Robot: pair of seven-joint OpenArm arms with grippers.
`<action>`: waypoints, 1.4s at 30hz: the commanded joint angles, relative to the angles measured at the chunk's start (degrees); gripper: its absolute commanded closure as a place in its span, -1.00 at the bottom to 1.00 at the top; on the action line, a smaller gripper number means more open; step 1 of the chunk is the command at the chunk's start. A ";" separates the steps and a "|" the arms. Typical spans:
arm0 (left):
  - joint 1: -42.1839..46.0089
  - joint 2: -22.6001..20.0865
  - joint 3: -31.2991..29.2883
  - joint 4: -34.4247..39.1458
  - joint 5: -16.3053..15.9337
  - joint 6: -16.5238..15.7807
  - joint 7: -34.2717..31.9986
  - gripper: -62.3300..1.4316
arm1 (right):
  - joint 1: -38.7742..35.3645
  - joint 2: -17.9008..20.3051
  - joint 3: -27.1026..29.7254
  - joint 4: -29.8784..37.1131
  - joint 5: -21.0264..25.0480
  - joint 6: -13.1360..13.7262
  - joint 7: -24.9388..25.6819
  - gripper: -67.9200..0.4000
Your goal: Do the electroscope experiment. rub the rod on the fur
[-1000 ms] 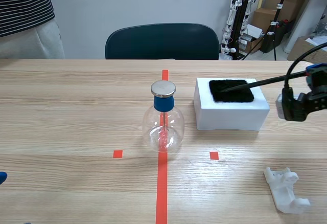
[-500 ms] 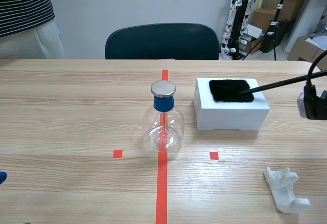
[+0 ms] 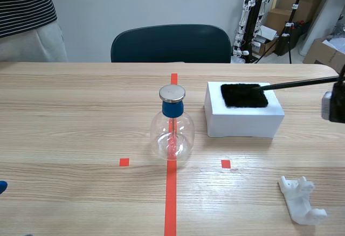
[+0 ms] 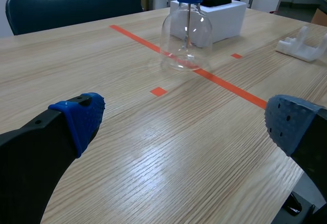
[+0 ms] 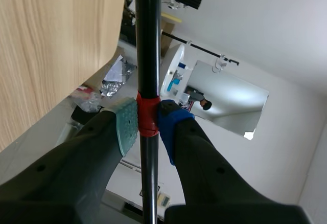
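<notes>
The right gripper [image 5: 148, 122] is clamped on the black rod [image 5: 147, 40], with its two pads [image 5: 127, 124] pressing the rod's red band [image 5: 147, 112] from both sides. From the gripper the rod reaches over the table [image 3: 81, 112] to the fur [image 3: 243, 95]. Its tip lies at the fur's far right corner, on the white block [image 3: 242, 122]. The left gripper [image 4: 184, 124] has its fingers wide apart, well away from the flask [image 3: 172, 131].

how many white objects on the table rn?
2. A white block carrying the black fur, right of the flask; a white plastic part in the right foreground. None seem hidden.
</notes>
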 commanded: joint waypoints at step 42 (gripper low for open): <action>0.33 -0.17 -0.07 0.66 -0.70 -0.04 -2.86 -1.00 | -70.25 -22.43 39.95 49.90 -10.99 -6.99 23.61 0.99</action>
